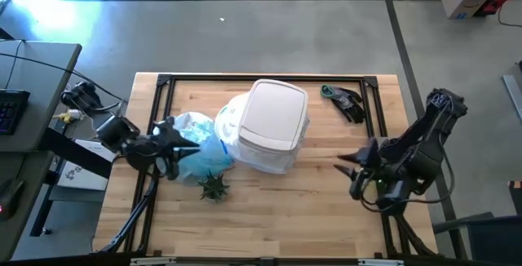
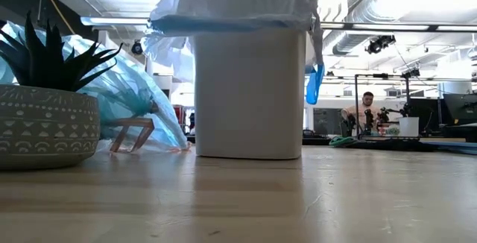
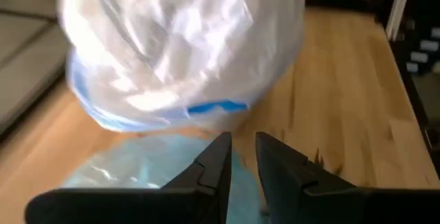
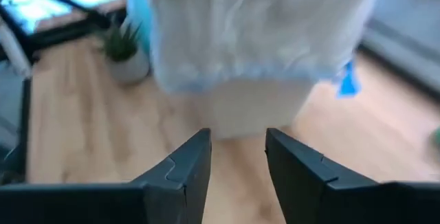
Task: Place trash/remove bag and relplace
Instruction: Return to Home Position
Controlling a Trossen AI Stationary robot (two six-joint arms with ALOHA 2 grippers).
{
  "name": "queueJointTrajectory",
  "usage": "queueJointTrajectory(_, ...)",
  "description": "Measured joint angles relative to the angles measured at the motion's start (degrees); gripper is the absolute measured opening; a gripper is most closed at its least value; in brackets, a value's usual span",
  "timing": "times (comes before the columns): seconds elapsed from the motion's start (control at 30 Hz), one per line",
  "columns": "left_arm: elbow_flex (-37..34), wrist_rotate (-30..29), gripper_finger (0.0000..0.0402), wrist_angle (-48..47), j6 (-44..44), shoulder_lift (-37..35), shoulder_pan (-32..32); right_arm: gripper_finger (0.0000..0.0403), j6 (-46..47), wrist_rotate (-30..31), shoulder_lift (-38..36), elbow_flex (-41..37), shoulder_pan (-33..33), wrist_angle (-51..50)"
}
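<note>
Left gripper (image 3: 243, 139) is well above the left part of the wooden table (image 1: 326, 213). Its fingers are almost together with a thin gap and nothing between them, so it is empty. Right in front of its fingertips lies the full light-blue bag (image 1: 204, 153), crinkled and slumped on the table. Cannot tell if the fingertips touch it. A brown piece of trash (image 2: 133, 135) shows through the bag's bottom edge in the low view. The small potted plant (image 1: 214, 186) stands near that gripper on its front-edge side, just beside the bag. Past the bag from the left gripper stands the white bin (image 1: 269, 160), upright and touching the bag. The white lid (image 1: 276, 109) is on the bin, and a fresh liner (image 2: 231, 4) hangs over its rim with a blue tab hanging down one side. Right gripper (image 4: 238, 133) is on the bin's other side, pointing at it and well apart from it. Its fingers are clearly spread and it is empty. Beyond the right gripper, near the far table corner, lies a dark object with a green bit (image 1: 344, 103). A seated person (image 2: 365, 109) is far off in the room behind.
</note>
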Motion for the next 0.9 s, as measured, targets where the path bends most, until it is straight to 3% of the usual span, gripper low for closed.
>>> queueJointTrajectory(0.13, -3.77, -8.42, 0.0049, 0.35, -1.39, -5.33, -3.03, 0.0128, 5.48, 9.41, -1.96, 0.00, 3.63, -8.71)
queueJointTrajectory(0.27, -12.21, -13.69, 0.0049, 3.03, -6.02, -12.14, -4.77, 0.0128, 14.58, 16.80, -3.84, -0.14, 7.30, -18.56)
queueJointTrajectory(0.4, -22.83, -14.26, 0.0049, 13.08, -6.22, -19.27, -5.99, 0.0128, 19.88, 21.35, -7.45, -5.37, 10.90, -20.57)
queueJointTrajectory(0.57, -34.36, -13.95, 0.0049, 28.51, -0.40, -26.24, -5.88, 0.0128, 32.40, 26.13, -16.55, -19.55, 14.22, -20.62)
queueJointTrajectory(0.67, -37.84, -13.82, 0.0049, 30.65, 1.09, -30.09, -4.34, 0.0128, 42.77, 28.33, -23.51, -29.66, 15.42, -20.39)
queueJointTrajectory(0.8, -39.15, -13.58, 0.0049, 30.22, 3.71, -34.99, -0.54, 0.0128, 51.07, 35.85, -31.46, -39.84, 17.35, -19.31)
queueJointTrajectory(0.9, -39.21, -12.32, 0.0049, 31.25, 7.72, -37.98, 3.70, 0.0128, 47.46, 36.25, -32.95, -39.59, 17.49, -14.72)
